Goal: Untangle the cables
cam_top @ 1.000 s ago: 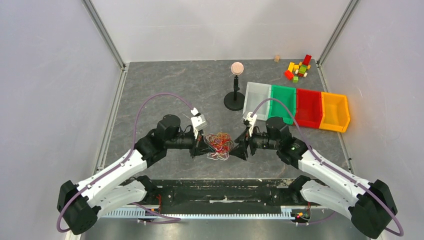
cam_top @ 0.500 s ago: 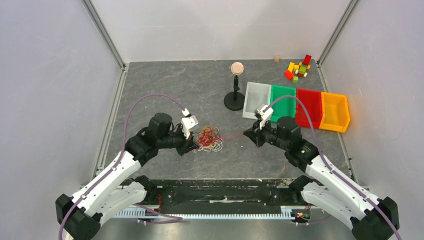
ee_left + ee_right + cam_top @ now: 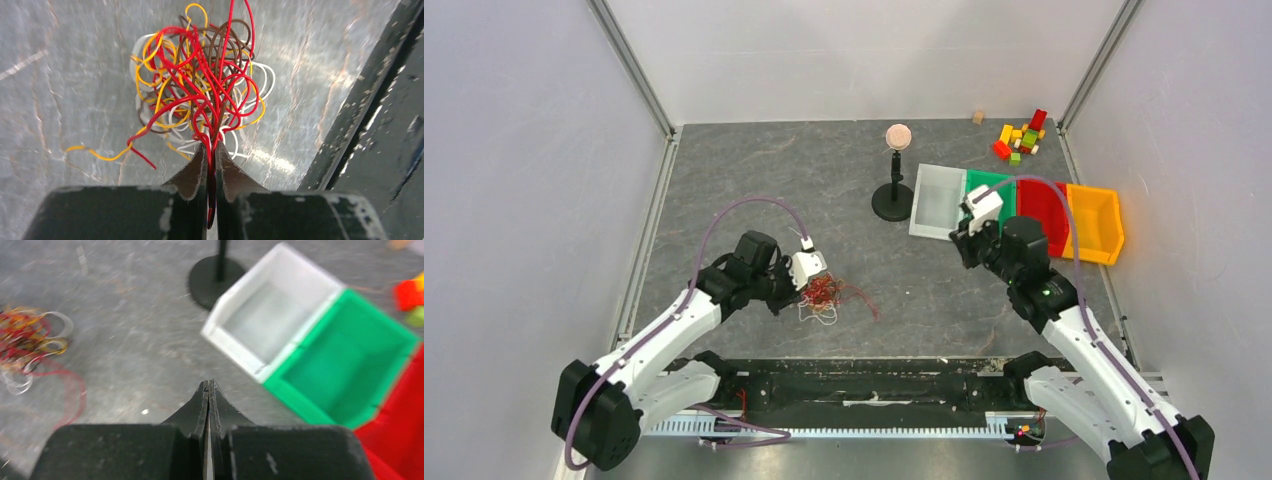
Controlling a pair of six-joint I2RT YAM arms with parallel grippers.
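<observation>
The cables [image 3: 826,295] are a small tangle of red, orange, white and brown strands on the grey table, left of centre. My left gripper [image 3: 807,288] is at the tangle's left edge. In the left wrist view the left gripper [image 3: 210,148] is shut on a few red strands, with the rest of the cables [image 3: 200,90] fanned out ahead of it. One loose red strand [image 3: 869,305] trails to the right. My right gripper [image 3: 958,238] is far from the tangle, near the white bin. Seen from the right wrist, the right gripper [image 3: 208,385] is shut with nothing in it, and the cables [image 3: 30,342] lie far left.
A row of bins stands at the right: white [image 3: 936,200], green [image 3: 996,185], red [image 3: 1044,205], yellow [image 3: 1096,222]. A black stand with a pink ball [image 3: 897,135] rises left of them. Small coloured blocks [image 3: 1022,138] lie at the back right. A black rail [image 3: 864,385] runs along the near edge.
The right gripper closed, drew back right and up toward the bins, and the red strand stretched to it now lies slack by the tangle. The left gripper and tangle shifted slightly to the left.
</observation>
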